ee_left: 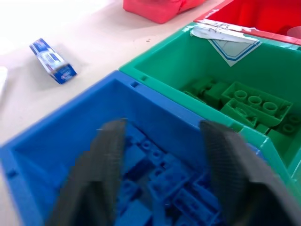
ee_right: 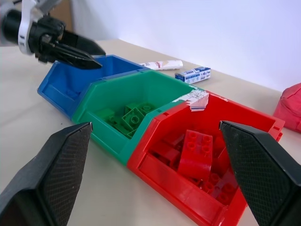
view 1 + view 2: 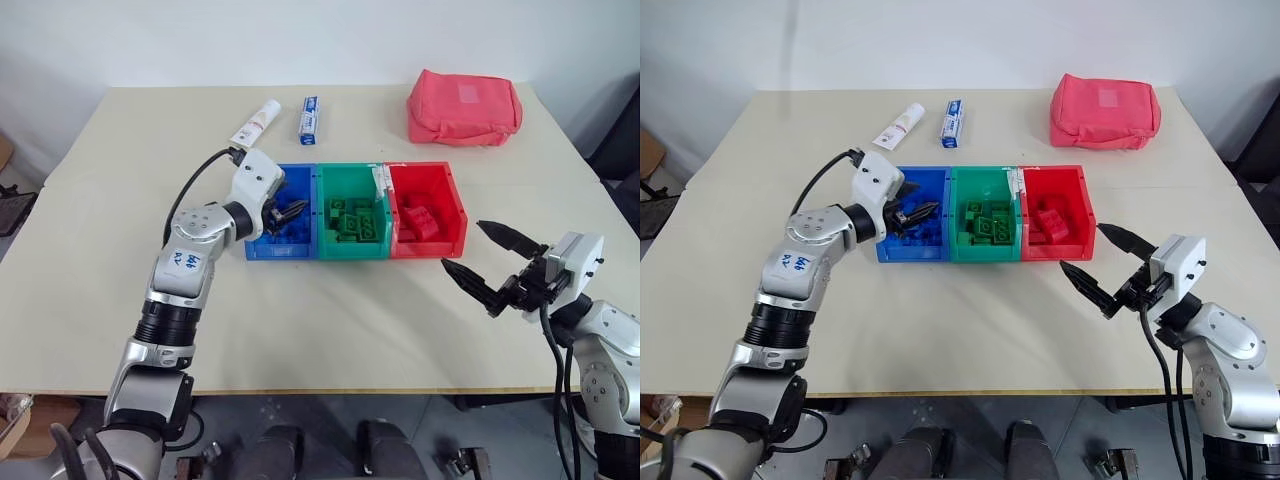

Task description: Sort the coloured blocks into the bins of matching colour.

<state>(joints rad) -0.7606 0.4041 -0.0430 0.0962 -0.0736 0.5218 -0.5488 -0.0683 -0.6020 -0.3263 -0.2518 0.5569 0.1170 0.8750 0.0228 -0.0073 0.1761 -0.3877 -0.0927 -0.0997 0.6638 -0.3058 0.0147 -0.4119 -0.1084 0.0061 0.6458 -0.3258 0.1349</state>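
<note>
Three joined bins stand in a row mid-table: a blue bin (image 3: 262,251), a green bin (image 3: 350,253) and a red bin (image 3: 428,251). Blue blocks (image 1: 162,181) lie in the blue bin, green blocks (image 3: 352,221) in the green one and red blocks (image 2: 195,150) in the red one. My left gripper (image 3: 291,212) hovers over the blue bin; its fingers (image 1: 107,165) are open with nothing between them. To the right of the red bin, above the table, my right gripper (image 3: 482,256) is open wide and empty.
A white toothpaste tube (image 3: 256,122) and a blue toothpaste box (image 3: 309,119) lie behind the bins. A red fabric pouch (image 3: 464,107) sits at the back right. A torn paper label (image 2: 194,100) clings to the wall between the green and red bins.
</note>
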